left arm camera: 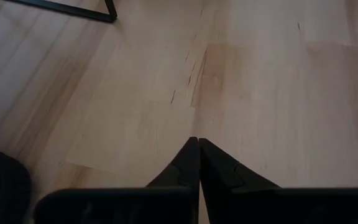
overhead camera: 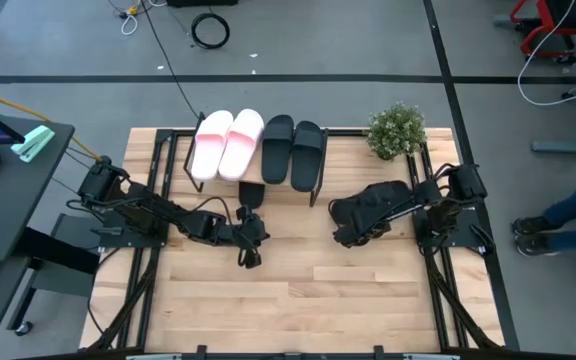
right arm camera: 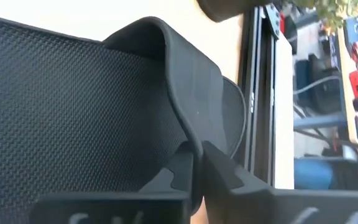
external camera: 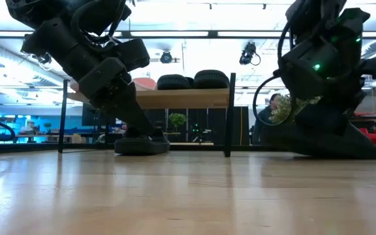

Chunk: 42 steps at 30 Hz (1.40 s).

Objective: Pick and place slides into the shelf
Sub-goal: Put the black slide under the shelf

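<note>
Fingers of the right gripper (right arm camera: pixel 196 163) are clenched on the strap edge of a black slide (right arm camera: pixel 73 99), pinching the curved strap between their tips; the textured footbed spreads out just beyond them. From above, this gripper (overhead camera: pixel 346 232) sits low over that slide (overhead camera: pixel 368 205), which lies on the tabletop (overhead camera: pixel 348 300) near a small potted plant (overhead camera: pixel 397 130). The left gripper (left arm camera: pixel 198 152) has its fingers pressed together on nothing, tips close above bare tabletop. Just beside them lies another black slide (overhead camera: pixel 252 192), by the shelf (overhead camera: pixel 183 150). On the shelf rest two pink slides (overhead camera: pixel 226 143) and two black slides (overhead camera: pixel 293 152), side by side.
</note>
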Tool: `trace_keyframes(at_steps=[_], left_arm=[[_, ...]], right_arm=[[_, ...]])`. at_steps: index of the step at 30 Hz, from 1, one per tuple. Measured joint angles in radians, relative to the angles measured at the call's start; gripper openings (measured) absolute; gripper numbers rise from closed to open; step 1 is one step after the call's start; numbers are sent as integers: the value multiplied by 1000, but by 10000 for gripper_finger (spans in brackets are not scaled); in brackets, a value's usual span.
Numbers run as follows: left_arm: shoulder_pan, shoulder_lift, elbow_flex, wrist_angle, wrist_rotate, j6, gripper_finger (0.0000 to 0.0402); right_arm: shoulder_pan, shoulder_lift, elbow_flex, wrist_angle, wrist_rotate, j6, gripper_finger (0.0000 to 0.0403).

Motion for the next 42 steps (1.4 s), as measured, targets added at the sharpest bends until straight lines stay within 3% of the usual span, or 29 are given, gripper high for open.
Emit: trace_keyframes(at_steps=[6,12,15,19,22,25,28,32,42], left_arm=[[0,0,0,0,0,-1,23],[0,0,0,3,-1,-2,6],[0,-4,0,2,0,-30,5],[-18,-52,0,-12,-1,-78,15],[-43,-118,0,-53,-1,-87,14],[-66,-200,0,-134,-23,-92,5],[-91,-287,0,-230,-109,-113,9],[-117,-387,0,-294,-207,-105,9],[-113,-436,0,-335,-215,-50,15]], right_arm=[[139,0,69,3,5,-13,13],[315,0,229,44,40,-190,17],[384,0,290,170,134,-344,14],[421,0,310,501,242,-639,13],[408,1,298,740,247,-882,13],[370,1,297,832,310,-1004,14],[311,1,295,837,323,-1058,14],[220,32,294,850,253,-1103,13],[52,170,294,1064,193,-1289,13]])
